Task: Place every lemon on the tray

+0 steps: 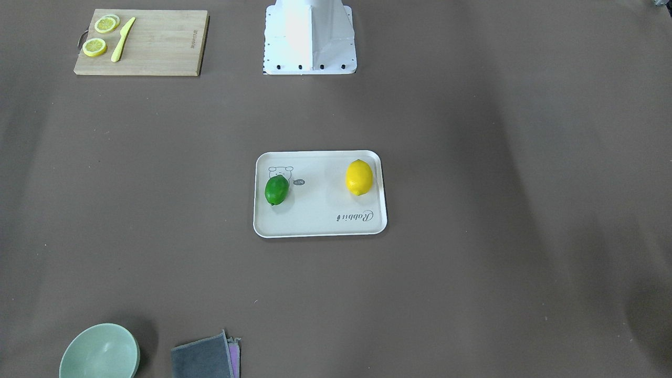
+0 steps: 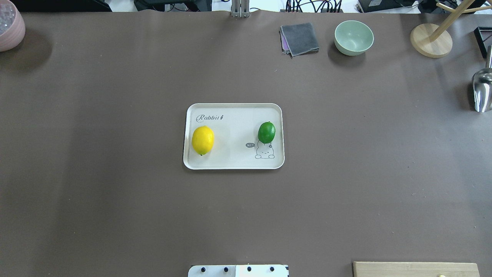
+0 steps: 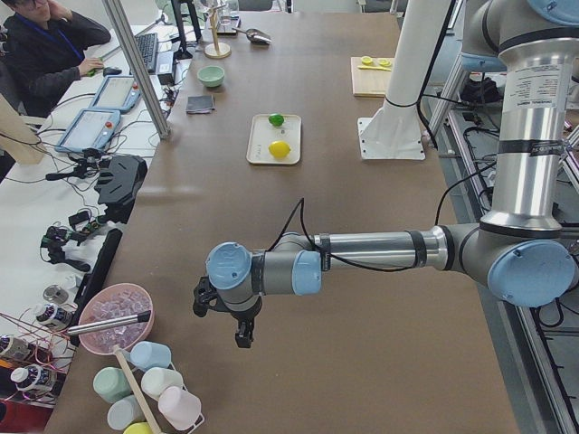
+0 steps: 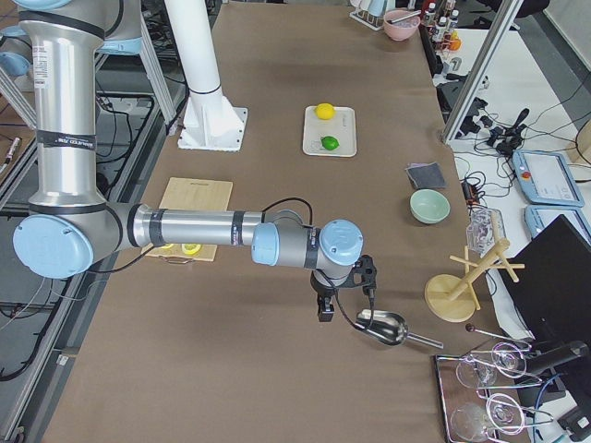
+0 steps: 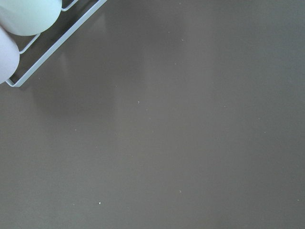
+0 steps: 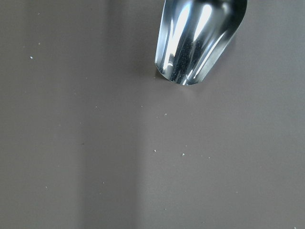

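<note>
The off-white tray [image 2: 230, 161] lies in the middle of the table. The yellow lemon [image 2: 202, 140] rests on its left part and the green lemon [image 2: 266, 132] on its right part, by the cartoon drawing. In the front-facing view the tray [image 1: 320, 223] holds the yellow lemon [image 1: 359, 177] and the green lemon [image 1: 276, 190]. My left gripper [image 3: 237, 334] hangs over the table's left end, far from the tray [image 3: 258, 149]. My right gripper [image 4: 346, 300] hangs over the right end beside a metal scoop. Both grippers show only in side views, and both are open.
A wooden cutting board [image 1: 157, 47] with lemon slices and a yellow knife sits near the robot base. A green bowl [image 2: 353, 37], a grey cloth [image 2: 300, 38], a wooden stand [image 2: 430, 40], the metal scoop [image 2: 482, 90] and a pink bowl [image 2: 9, 25] line the table's far side and ends.
</note>
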Controlling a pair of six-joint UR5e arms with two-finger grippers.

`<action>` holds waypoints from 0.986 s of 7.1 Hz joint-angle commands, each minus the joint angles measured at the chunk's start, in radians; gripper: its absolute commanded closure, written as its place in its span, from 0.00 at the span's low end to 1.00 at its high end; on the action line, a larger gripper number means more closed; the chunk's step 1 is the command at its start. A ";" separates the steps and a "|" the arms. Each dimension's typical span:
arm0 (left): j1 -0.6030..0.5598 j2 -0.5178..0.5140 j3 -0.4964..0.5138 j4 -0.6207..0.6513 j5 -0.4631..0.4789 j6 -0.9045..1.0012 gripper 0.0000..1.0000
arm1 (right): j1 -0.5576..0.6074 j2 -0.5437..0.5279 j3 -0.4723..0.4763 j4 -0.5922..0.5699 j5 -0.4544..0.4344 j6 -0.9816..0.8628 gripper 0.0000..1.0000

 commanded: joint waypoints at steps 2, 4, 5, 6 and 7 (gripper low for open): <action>-0.001 -0.016 -0.010 -0.030 -0.010 -0.002 0.02 | -0.001 -0.001 -0.001 0.002 0.000 0.002 0.00; -0.002 -0.013 -0.012 -0.032 -0.012 0.000 0.02 | -0.003 0.001 -0.001 0.002 -0.002 0.001 0.00; -0.002 -0.014 -0.016 -0.033 -0.012 0.000 0.02 | -0.004 0.001 -0.001 0.002 -0.002 0.002 0.00; -0.002 -0.014 -0.016 -0.032 -0.012 0.000 0.02 | -0.004 0.001 -0.001 0.002 -0.002 0.002 0.00; -0.002 -0.014 -0.019 -0.033 -0.012 0.000 0.02 | -0.006 0.001 -0.001 0.002 -0.002 0.002 0.00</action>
